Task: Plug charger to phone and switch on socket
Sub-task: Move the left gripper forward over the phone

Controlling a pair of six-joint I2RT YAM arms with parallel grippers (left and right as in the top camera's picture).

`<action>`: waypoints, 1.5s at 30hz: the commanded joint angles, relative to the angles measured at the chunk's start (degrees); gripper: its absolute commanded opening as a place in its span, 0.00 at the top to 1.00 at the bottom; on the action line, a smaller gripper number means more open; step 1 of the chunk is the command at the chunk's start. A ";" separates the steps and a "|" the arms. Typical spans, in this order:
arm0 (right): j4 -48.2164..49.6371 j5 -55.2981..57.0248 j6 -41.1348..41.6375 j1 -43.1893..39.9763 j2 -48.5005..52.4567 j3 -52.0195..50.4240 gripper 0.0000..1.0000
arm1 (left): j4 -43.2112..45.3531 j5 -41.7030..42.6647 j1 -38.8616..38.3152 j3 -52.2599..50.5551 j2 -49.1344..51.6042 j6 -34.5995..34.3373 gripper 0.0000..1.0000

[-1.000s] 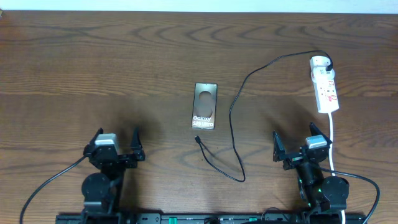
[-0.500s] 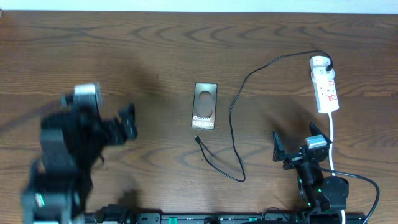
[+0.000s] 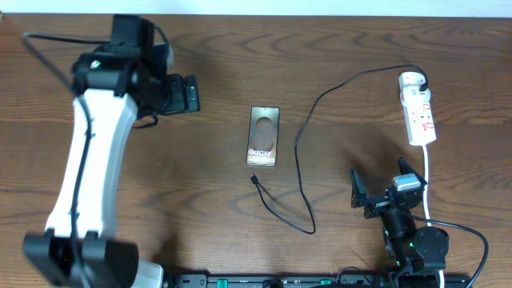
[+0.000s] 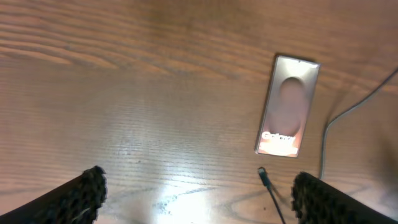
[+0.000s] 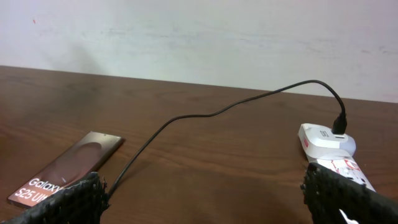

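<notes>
The phone (image 3: 263, 136) lies flat mid-table, a brown slab with white lettering, also visible in the left wrist view (image 4: 287, 106) and the right wrist view (image 5: 65, 168). The charger's thin black cable (image 3: 298, 152) loops from its small plug (image 3: 254, 179), lying just in front of the phone, to the white adapter (image 3: 412, 80) seated in the socket (image 3: 420, 116) at the far right. My left gripper (image 3: 194, 94) hovers open, left of and behind the phone, holding nothing; its camera sees the plug (image 4: 263, 176). My right gripper (image 3: 380, 182) rests open near the front right.
The socket's thick white cord (image 3: 428, 180) runs forward past my right arm. My left arm (image 3: 88, 160) stretches across the table's left side. A pale wall (image 5: 199, 37) stands behind the table's far edge.
My left arm has lifted from its resting spot at the front left and swung back and rightward toward the phone. The right arm, phone and cable have not moved.
</notes>
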 commanded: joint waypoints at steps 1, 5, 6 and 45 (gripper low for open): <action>-0.09 -0.39 -0.02 0.57 -0.28 -0.13 0.01 | 0.20 5.16 -0.09 0.92 5.33 -1.79 0.02; -0.09 -0.39 -0.02 0.57 -0.28 -0.13 0.01 | -0.04 6.01 -0.76 0.70 11.06 -8.00 0.02; -0.09 -0.39 -0.02 0.57 -0.28 -0.13 0.01 | -0.04 5.99 -1.46 0.68 13.03 -8.00 0.02; -0.09 -0.39 -0.02 0.57 -0.28 -0.13 0.01 | 18.97 -9.42 -26.23 -3.85 26.95 -14.45 0.02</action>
